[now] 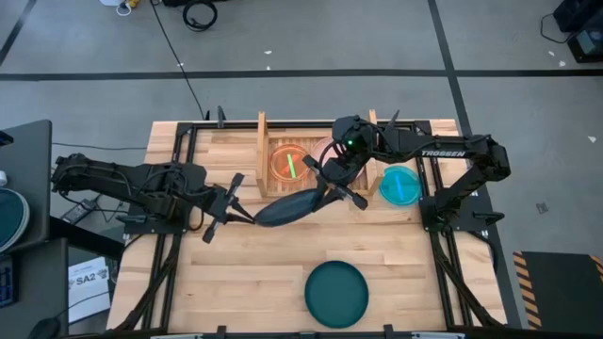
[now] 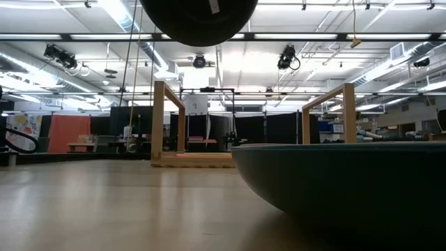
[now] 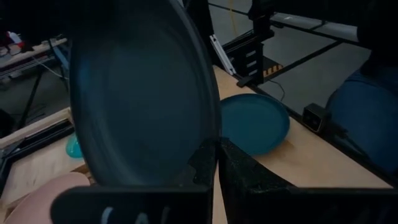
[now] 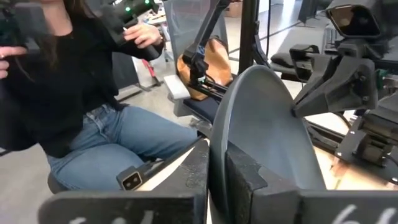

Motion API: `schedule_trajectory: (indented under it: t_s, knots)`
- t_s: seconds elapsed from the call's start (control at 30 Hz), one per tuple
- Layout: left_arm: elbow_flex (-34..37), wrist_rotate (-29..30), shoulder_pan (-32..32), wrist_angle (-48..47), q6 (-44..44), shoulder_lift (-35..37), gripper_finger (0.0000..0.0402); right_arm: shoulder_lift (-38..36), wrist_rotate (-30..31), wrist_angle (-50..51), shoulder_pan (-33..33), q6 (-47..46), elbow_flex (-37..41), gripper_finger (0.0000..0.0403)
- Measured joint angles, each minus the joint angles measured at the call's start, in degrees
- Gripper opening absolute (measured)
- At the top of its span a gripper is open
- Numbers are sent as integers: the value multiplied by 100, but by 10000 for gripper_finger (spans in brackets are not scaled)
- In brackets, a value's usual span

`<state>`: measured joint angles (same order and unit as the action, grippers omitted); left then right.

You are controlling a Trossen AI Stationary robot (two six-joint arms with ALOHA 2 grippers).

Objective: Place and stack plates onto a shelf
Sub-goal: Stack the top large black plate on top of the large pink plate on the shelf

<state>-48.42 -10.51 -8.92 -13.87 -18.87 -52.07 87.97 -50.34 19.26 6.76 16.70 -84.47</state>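
Observation:
A dark plate [image 1: 287, 207] hangs in the air in front of the shelf [image 1: 264, 141], turned nearly on edge, and also shows in the low view [image 2: 198, 17]. My left gripper [image 1: 247, 212] is shut on its left rim. My right gripper [image 1: 325, 193] is shut on its right rim. On the shelf's slats lie an orange plate [image 1: 290, 162] and a pink plate [image 1: 326, 149], half hidden by the right arm. A cyan plate [image 1: 399, 185] lies flat on the table to the right of the shelf. A dark teal plate [image 1: 336, 292] lies flat near the near edge. My left gripper [image 3: 216, 155] pinches the dark plate's rim [image 3: 208, 140] between its two fingers, coming roughly level from the table's left. The plate is lifted clear and stands nearly on edge. My right gripper [image 4: 216, 163] pinches the opposite rim [image 4: 219, 134] between its two fingers, slanting down from the far right. The plate stands on edge, clear of the table.
The shelf's two upright side boards [image 2: 171, 122] [image 2: 327, 115] stand at the far middle of the table. The teal plate [image 2: 348, 181] fills the near right. Black rails [image 1: 174, 169] run along the table's left and right sides. A person [image 4: 81, 93] sits at the table's near side.

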Motion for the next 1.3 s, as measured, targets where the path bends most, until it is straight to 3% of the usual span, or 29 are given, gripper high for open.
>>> schedule_trajectory:
  t_s: [0.27,0.57,0.83,1.1,1.3]
  knots:
    - [0,105,1,-11,26,-2,44,0,36,27,0,-84,0,36]
    - [0,963,3,72,321,-11,122,0,65,91,18,-330,-2,27]
    - [0,1803,5,26,319,-13,166,-291,197,905,22,-329,-13,20]
    - [0,3032,12,24,315,-13,174,-766,1458,2126,22,-338,-13,20]
    - [0,3277,12,26,313,-13,174,-911,2922,2679,36,-342,-13,20]
